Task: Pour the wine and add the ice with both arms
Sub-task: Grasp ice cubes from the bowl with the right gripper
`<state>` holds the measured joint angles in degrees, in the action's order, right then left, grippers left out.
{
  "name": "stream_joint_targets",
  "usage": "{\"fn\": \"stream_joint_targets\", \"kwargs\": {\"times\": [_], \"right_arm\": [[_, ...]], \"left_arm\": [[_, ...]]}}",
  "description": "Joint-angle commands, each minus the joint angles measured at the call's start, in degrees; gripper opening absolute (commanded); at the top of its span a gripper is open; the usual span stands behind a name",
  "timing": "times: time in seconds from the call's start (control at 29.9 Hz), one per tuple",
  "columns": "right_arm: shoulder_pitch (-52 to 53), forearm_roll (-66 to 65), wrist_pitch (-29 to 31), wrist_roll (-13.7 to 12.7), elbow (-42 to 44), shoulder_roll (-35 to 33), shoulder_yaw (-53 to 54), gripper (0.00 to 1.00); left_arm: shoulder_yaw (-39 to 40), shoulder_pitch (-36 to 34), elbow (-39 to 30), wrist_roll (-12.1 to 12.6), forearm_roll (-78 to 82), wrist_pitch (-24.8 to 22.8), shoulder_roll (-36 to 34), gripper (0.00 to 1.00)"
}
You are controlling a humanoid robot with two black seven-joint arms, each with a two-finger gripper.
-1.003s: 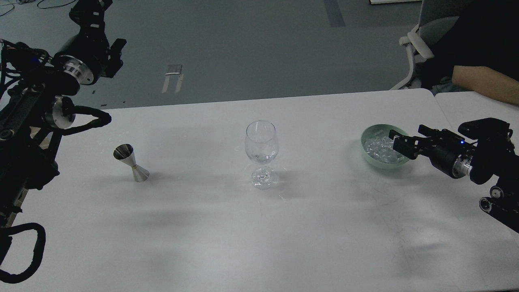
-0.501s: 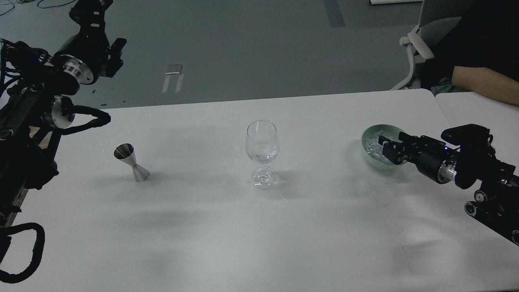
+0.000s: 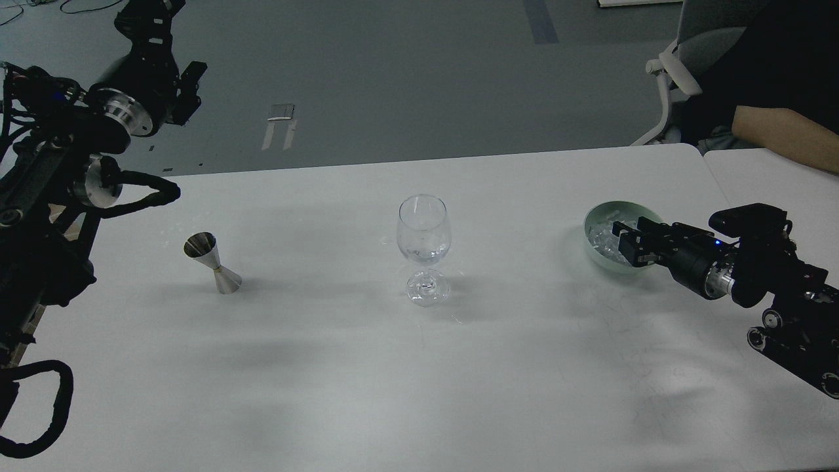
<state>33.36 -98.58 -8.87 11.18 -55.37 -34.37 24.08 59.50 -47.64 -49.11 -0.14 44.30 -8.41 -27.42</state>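
Note:
A clear wine glass [image 3: 423,246] stands upright at the table's middle, with a little clear wine [image 3: 425,254] low in its bowl. A pale green bowl [image 3: 600,216] at the right holds several clear ice chunks [image 3: 600,237]. My right gripper [image 3: 623,240] reaches into the bowl from the right, its fingers slightly apart and low among the ice; whether they hold a chunk is hidden. My left gripper [image 3: 188,88] hangs high at the far left beyond the table, dark and empty-looking, far from the steel jigger [image 3: 211,262].
The white table [image 3: 419,367] ends just behind the bowl, and a second table [image 3: 773,177] adjoins it at the right. A seated person's arm [image 3: 783,134] and an office chair [image 3: 675,72] are at the back right.
My right arm has moved left and down, bringing the gripper from above the bowl's right rim into the bowl among the ice. The left arm has barely moved.

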Motion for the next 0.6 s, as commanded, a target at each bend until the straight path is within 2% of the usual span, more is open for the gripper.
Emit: {"fn": "stream_joint_targets", "kwargs": {"times": [0.0, 0.27, 0.4, 0.57], "right_arm": [[-0.04, 0.06, -0.01, -0.02, 0.53, 0.53, 0.0, 0.49], [-0.13, 0.06, 0.08, -0.02, 0.97, 1.24, 0.0, 0.47], [-0.13, 0.06, 0.08, -0.02, 0.97, 1.24, 0.0, 0.41], [-0.22, 0.06, 0.43, -0.02, 0.88, 1.24, 0.0, 0.25]], "left_arm": [[0.0, 0.0, -0.02, 0.05, 0.0, -0.03, -0.17, 0.98], [0.0, -0.08, -0.11, 0.05, 0.08, -0.03, -0.26, 0.98], [0.0, 0.0, -0.11, 0.05, 0.08, -0.03, -0.26, 0.98], [0.0, -0.08, -0.2, 0.05, 0.08, -0.03, -0.44, 0.98]]}}
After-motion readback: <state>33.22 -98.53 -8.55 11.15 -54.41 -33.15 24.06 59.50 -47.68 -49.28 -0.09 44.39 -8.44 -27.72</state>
